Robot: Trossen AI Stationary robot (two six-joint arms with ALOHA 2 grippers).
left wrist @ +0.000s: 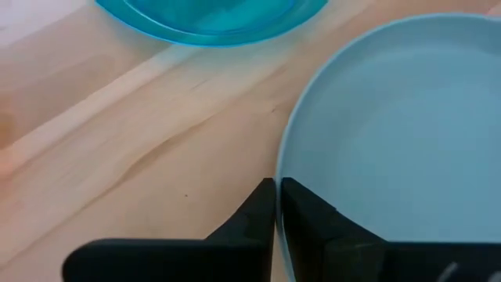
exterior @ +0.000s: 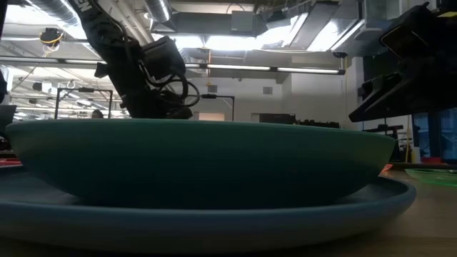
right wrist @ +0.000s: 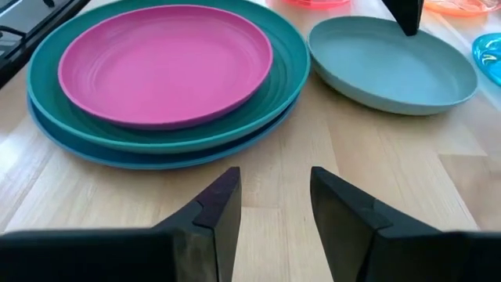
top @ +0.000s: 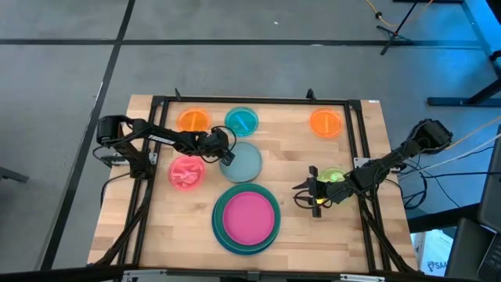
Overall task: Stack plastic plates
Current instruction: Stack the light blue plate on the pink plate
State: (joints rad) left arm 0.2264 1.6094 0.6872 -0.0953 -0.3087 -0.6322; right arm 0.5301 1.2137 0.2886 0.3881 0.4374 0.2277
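Note:
A magenta plate lies in a green plate on a blue plate at the table's near middle. The pale teal plate rests flat on the wood just beyond that stack. Small plates lie around them: two orange, one teal, one pink and one lime. My left gripper is shut at the pale teal plate's left rim. My right gripper is open over bare wood right of the stack, beside the lime plate, its fingers pointing at the stack. My left gripper pinches the pale teal plate's rim on the plate's left side. One finger is outside the rim and the other is over the inside. It comes slanting down from the table's left. The plate lies on the table.
A black frame runs around the wooden top. The small teal plate lies close beyond the left gripper. Bare wood shows between the stack and the table's right side, and at the far middle.

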